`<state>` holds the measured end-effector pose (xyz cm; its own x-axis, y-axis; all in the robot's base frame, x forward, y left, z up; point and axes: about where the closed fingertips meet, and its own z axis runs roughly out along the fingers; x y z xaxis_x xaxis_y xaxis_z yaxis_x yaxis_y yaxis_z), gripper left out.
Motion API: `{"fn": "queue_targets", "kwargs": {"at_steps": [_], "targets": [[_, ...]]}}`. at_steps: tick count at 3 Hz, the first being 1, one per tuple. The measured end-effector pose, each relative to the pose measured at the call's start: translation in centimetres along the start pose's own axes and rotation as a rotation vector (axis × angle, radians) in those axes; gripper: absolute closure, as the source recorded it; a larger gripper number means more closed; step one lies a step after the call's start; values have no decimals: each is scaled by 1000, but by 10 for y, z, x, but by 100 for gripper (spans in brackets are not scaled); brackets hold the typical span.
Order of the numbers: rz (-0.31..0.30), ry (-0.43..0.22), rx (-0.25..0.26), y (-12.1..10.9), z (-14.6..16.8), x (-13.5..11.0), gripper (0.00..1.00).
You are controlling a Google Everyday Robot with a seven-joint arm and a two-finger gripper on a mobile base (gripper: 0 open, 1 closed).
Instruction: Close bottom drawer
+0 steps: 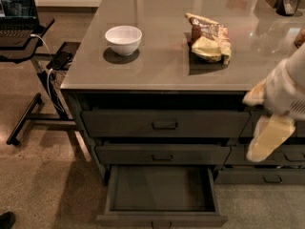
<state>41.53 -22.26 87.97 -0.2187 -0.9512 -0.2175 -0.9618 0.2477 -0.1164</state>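
The bottom drawer (162,191) of the wide three-drawer column is pulled well out, its plain grey inside bare and its front panel with the small pull (161,223) at the frame's lower edge. The two drawers above it, middle (162,155) and top (164,124), sit slightly out. My gripper (267,138), a pale cream piece below the white arm, hangs at the right, in front of the neighbouring column, a little above countertop height. It is above and to the right of the open drawer and touches nothing.
On the grey countertop (162,75) stand a white bowl (123,38) and a crumpled snack bag (207,43). A laptop stand (21,46) with cables is at the left. The neighbouring column's lowest drawer (271,177) is at the right. A dark shoe tip (5,219) is at bottom left.
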Motion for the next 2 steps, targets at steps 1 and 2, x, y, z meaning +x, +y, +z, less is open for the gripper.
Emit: {"fn": "queue_targets", "kwargs": {"at_steps": [1, 2], "targets": [[-12, -39, -122, 36, 73, 19, 42], [-11, -28, -141, 45, 81, 24, 65]]}}
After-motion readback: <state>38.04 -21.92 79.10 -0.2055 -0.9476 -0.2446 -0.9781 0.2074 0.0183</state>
